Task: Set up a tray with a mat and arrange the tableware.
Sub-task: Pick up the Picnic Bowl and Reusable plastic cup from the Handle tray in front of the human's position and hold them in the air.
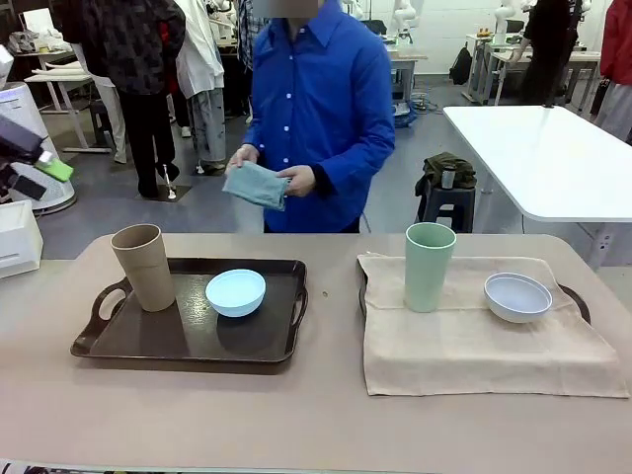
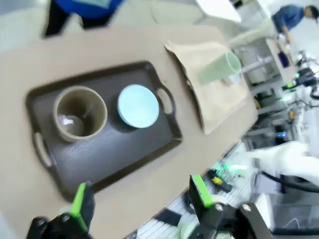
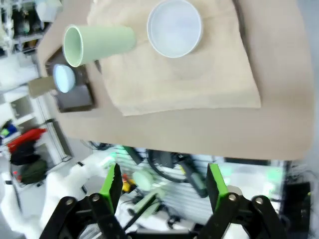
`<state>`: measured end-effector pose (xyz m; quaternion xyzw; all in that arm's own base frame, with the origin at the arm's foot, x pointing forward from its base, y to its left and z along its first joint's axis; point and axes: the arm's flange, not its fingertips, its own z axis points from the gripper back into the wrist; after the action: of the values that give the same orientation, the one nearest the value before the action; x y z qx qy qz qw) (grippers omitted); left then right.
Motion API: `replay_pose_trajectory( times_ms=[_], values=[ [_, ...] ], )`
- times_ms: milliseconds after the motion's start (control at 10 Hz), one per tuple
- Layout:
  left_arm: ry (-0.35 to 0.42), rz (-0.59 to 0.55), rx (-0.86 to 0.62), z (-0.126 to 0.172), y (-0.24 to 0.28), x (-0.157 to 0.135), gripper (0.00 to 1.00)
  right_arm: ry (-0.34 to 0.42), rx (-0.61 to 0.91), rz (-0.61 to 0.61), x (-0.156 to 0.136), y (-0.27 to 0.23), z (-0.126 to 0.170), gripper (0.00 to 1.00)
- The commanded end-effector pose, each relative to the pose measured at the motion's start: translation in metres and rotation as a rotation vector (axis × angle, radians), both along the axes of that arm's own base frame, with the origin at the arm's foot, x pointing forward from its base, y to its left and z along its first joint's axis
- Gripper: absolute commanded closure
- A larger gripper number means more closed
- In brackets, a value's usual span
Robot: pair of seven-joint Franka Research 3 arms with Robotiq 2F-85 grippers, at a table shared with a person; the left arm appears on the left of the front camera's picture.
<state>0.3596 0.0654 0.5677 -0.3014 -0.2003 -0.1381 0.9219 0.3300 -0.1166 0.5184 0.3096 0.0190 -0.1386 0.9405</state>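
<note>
The left claw [image 2: 138,193] and right claw [image 3: 163,180] are being held spread and empty. Beyond the left claw, the brown cup [image 2: 79,113] and blue bowl [image 2: 138,105] are sitting on a bare tray [image 2: 117,149]. The cup is probably best gripped upright at its rim.

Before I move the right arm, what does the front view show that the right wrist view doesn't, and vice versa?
Front view adds a person in a blue shirt, holding a folded grey-blue cloth. Right wrist view adds the right hand, open with nothing between its fingers. Both show the pale green tall cup and white round bowl on the beige cloth mat, and the tan-brown tall cup and light blue round bowl on the dark brown tray.
</note>
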Motion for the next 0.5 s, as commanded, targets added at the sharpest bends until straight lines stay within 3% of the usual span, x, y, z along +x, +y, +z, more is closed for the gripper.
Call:
replay_pose_trajectory(
  times_ms=[0,200,400],
  values=[
    [0.076,-0.075,-0.159,-0.019,0.029,-0.002,0.0,0.028,0.16,-0.068,-0.001,-0.016,-0.002,0.13],
    [0.105,-0.074,-0.361,-0.043,0.063,-0.009,0.0,-0.114,0.21,-0.012,-0.01,-0.032,-0.006,0.13],
    [0.237,-0.018,-0.46,-0.069,0.088,-0.015,0.0,-0.311,0.207,0.057,-0.013,-0.044,-0.003,0.13]
  ],
)
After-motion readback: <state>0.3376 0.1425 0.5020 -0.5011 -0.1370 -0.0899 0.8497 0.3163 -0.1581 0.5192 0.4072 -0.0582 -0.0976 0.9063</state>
